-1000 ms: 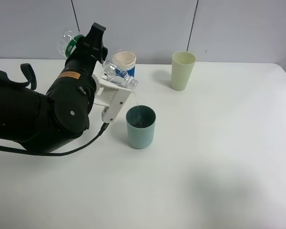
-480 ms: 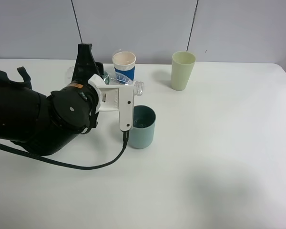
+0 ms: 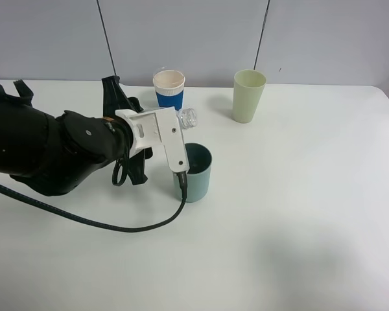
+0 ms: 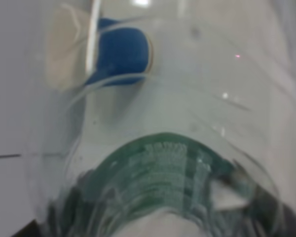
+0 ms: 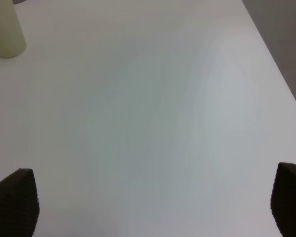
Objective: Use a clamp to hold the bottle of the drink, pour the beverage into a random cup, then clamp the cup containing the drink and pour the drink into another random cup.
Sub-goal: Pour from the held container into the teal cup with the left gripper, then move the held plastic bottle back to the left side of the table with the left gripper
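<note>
My left gripper is shut on the bottle, whose clear ribbed body and green label fill the left wrist view. From above, only the bottle's open mouth shows, past the arm's white wrist block, level and just behind the teal cup. No stream leaves the mouth. The teal cup's inside is dark, so I cannot make out the beverage. The white cup with the blue sleeve stands behind the bottle and shows blurred through the bottle. My right gripper is open over bare table, outside the high view.
A taller pale green cup stands at the back right, and its base shows in the right wrist view. The black left arm and its cable cover the table's left side. The white table runs to a right edge.
The left arm has rolled back and dropped lower. The bottle went from tipped over the teal cup with a thin stream to level, and the stream has stopped. The right gripper is unchanged.
</note>
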